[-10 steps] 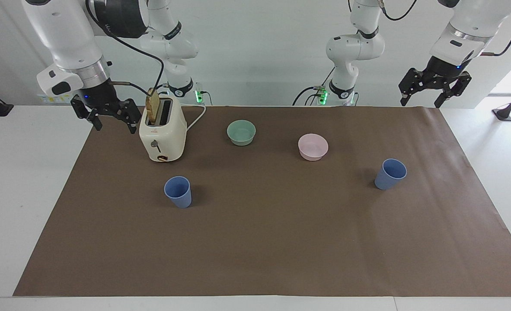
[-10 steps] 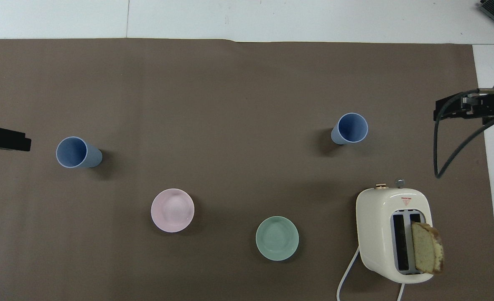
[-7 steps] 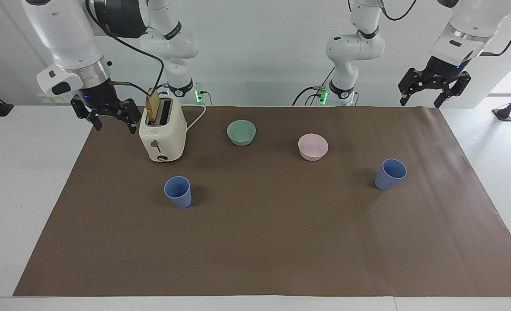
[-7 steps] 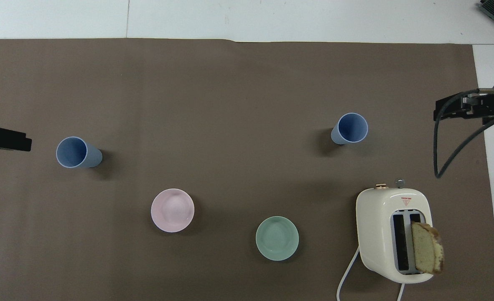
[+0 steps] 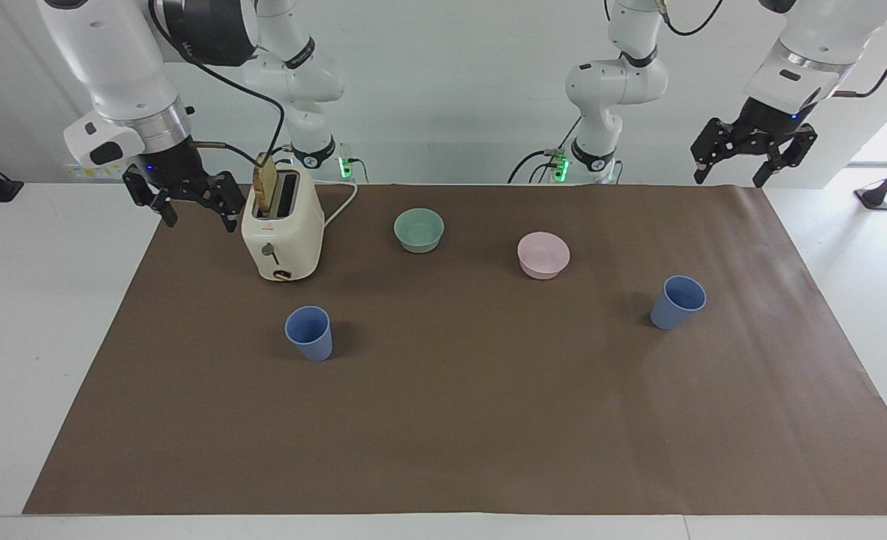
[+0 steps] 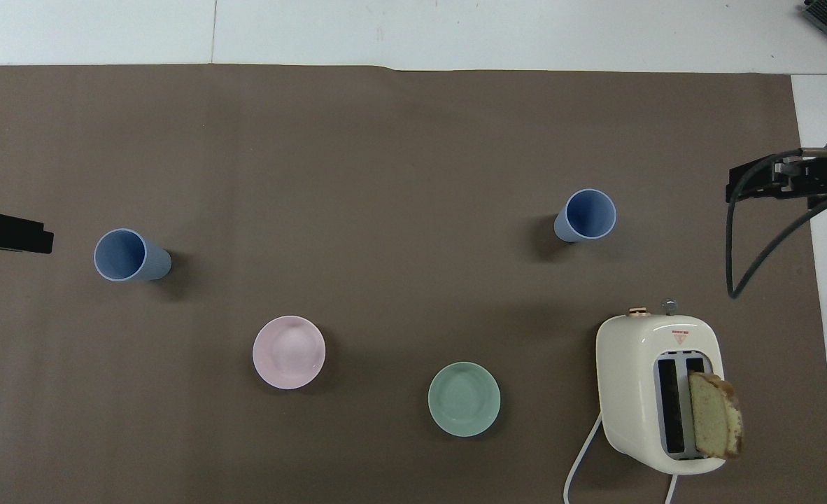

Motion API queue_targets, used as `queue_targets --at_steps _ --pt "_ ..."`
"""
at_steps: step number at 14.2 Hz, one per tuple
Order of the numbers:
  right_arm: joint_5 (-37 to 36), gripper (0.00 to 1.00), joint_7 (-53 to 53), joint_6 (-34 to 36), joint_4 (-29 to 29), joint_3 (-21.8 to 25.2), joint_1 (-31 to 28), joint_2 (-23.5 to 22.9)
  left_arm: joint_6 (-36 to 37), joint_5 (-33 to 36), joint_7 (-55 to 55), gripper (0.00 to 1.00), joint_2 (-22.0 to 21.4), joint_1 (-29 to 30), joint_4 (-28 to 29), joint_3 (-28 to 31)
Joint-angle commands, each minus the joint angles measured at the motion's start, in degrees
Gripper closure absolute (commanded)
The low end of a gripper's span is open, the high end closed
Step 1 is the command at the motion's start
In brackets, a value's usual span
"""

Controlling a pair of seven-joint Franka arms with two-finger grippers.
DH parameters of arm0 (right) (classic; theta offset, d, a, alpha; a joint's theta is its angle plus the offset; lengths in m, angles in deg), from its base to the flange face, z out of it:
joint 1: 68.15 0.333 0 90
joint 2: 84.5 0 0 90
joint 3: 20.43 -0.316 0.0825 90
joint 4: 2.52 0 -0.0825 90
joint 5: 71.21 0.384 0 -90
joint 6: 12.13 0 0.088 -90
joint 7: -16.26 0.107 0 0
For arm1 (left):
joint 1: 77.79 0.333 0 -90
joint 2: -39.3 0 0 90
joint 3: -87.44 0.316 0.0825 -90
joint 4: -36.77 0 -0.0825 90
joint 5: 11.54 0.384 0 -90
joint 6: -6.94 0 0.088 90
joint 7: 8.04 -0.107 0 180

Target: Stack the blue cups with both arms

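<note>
The two blue cups stand upright and apart on the brown paper that covers the counter point(image 5: 8, 315). One cup point(image 5: 309, 333) is at the right arm's end, farther from the robots than the toaster point(image 5: 282, 225). The other cup point(image 5: 678, 301) is at the left arm's end, farther from the robots than the pink bowl point(image 5: 543, 255). No cup is inside the other.

The right jaws point(image 5: 198, 212) hang in the air with nothing between them, and the fingers are spread open. They are high over the paper, farther from the robots than the toaster. The cup at this end is well apart from these jaws and lower.

The left jaws point(image 5: 730, 177) are also open and hold nothing. They hang high over the paper at the left arm's end. The second cup stands well below them and about as far out on the paper.

A slice of bread point(image 5: 266, 187) sticks up from the toaster slot that is closer to the right jaws. The green bowl point(image 5: 419, 229) sits between the toaster and the pink bowl. Both bowls are well apart from both jaws.
</note>
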Motion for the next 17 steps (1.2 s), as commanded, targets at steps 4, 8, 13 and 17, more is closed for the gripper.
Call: queue_targets --at_steps 4,8,13,17 --pt "-0.1 0.0 -0.6 0.0 0.8 -0.3 -0.4 0.6 0.7 0.2 -0.2 0.0 -0.4 0.2 -0.1 0.4" --pt "-0.1 0.0 -0.6 0.0 0.8 -0.3 -0.5 0.6 0.5 0.2 -0.2 0.0 -0.4 0.3 -0.1 0.5" --pt "-0.1 0.0 -0.6 0.0 0.8 -0.3 -0.5 0.6 -1.9 0.3 -0.8 0.0 0.1 2.1 1.3 1.0" --pt "-0.1 0.0 -0.6 0.0 0.8 -0.3 -0.4 0.6 -5.1 0.3 -0.8 0.0 0.9 3.4 4.1 1.0"
